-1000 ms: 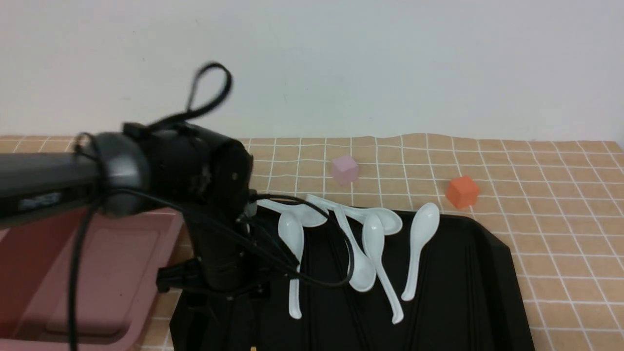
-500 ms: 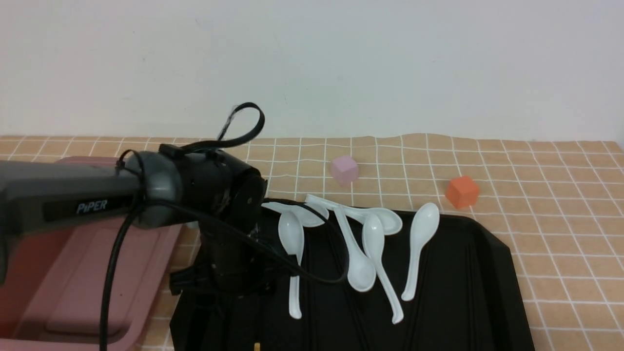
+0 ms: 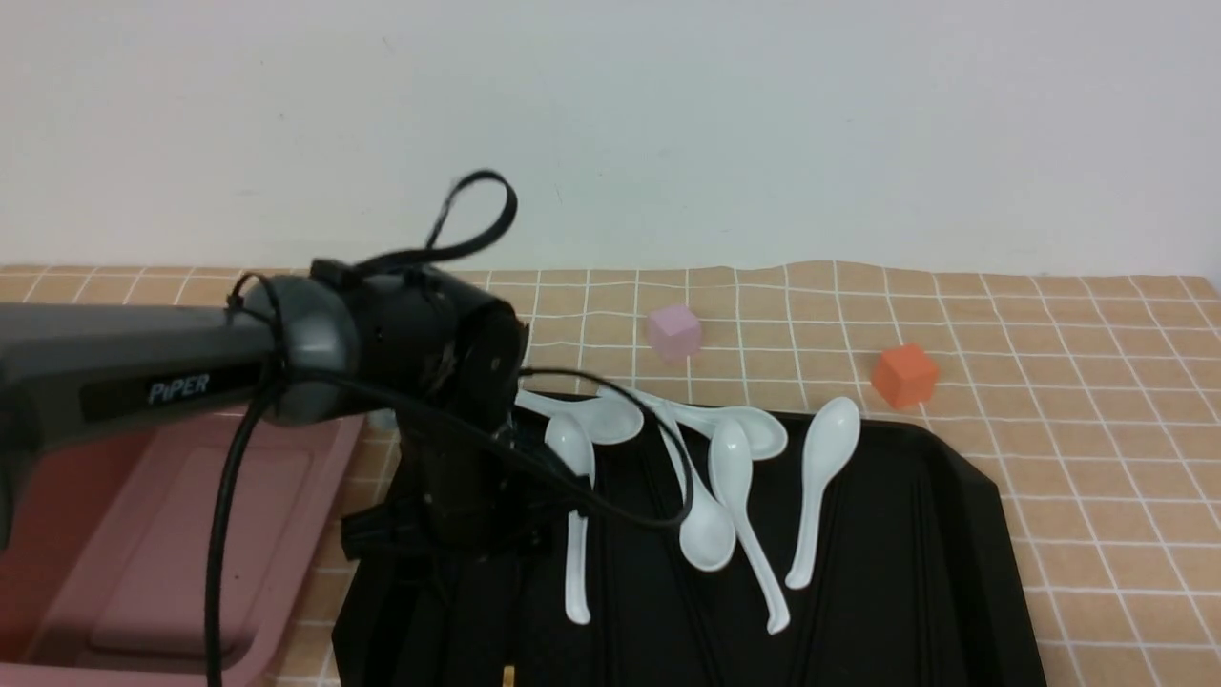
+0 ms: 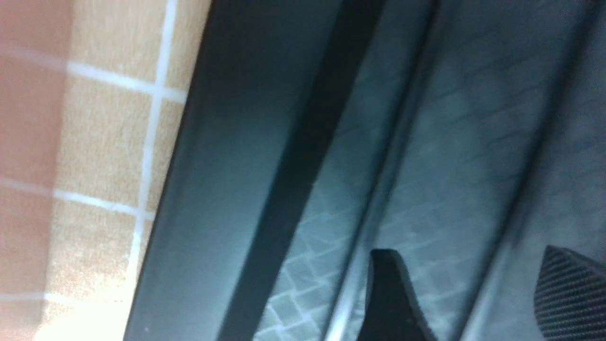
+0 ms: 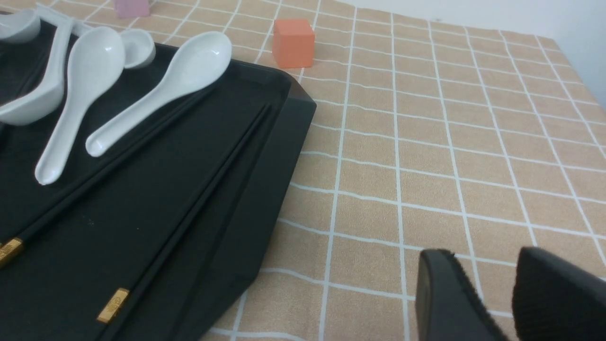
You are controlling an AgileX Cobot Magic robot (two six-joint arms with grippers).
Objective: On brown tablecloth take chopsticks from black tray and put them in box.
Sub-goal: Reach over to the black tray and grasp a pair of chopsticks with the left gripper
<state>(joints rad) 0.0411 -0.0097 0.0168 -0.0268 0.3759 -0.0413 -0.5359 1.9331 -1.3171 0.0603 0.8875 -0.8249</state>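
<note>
- L gripper (image 4: 473, 303): fingers (image 4: 393, 303) spread wide, nothing clamped btw them. It hangs close over the ridged floor of the black tray (image 4: 246, 142), near the tray's box-side rim. From the front it shows dark against the black tray.
- R gripper (image 5: 506, 303): parted by a narrow gap, empty, low over bare brown tablecloth (image 5: 426, 142) to the right of the tray.
- Chopsticks (image 5: 118, 161): several lie flat in the tray, lengthwise, a bit apart, gold ends toward the robot, not in the box.
- L arm (image 3: 143, 382) reaches in from the left above the box (image 3: 143, 572), w/ a black cable (image 3: 477, 215) looping up off the wrist.
- Box sits on the cloth just left of the tray.
- White soup spoons (image 3: 820, 477) are bunched at the tray's far end, some overlapping.
- Pink cube (image 3: 674, 331) and orange cube (image 3: 903, 374) stand on the cloth beyond the tray, well apart.
- Cloth has a white-line grid and ripples at its far edge, where it meets a plain white wall (image 3: 763, 124).
</note>
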